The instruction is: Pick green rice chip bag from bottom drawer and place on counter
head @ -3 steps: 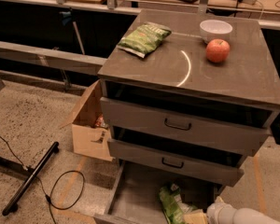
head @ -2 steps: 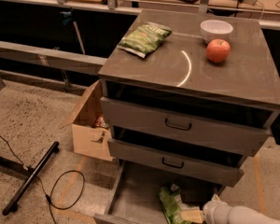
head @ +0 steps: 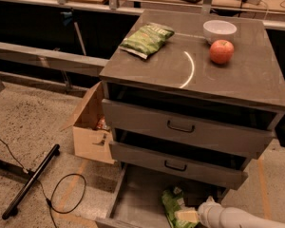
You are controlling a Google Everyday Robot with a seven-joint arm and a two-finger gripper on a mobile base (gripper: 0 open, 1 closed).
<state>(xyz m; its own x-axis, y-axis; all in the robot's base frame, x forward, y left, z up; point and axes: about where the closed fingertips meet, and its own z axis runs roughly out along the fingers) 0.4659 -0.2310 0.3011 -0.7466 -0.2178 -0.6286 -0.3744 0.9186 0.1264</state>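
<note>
The green rice chip bag [head: 171,204] lies in the open bottom drawer [head: 135,201], right of the middle of its grey floor. My gripper [head: 198,214] comes in from the lower right on a white arm and is at the bag's right side, low in the drawer. I cannot tell whether it touches the bag. The counter [head: 156,63] is the dark cabinet top with a pale arc.
On the counter lie a darker olive-green chip bag [head: 146,39], a red apple [head: 221,52] and a white bowl [head: 219,31]. The two upper drawers [head: 180,127] are nearly closed. A cardboard box [head: 90,134] stands left of the cabinet. A black pole [head: 31,182] and cable lie on the floor.
My gripper and its white arm have moved a little to the left, closer to the green rice chip bag. The bag and the drawer have not moved.
</note>
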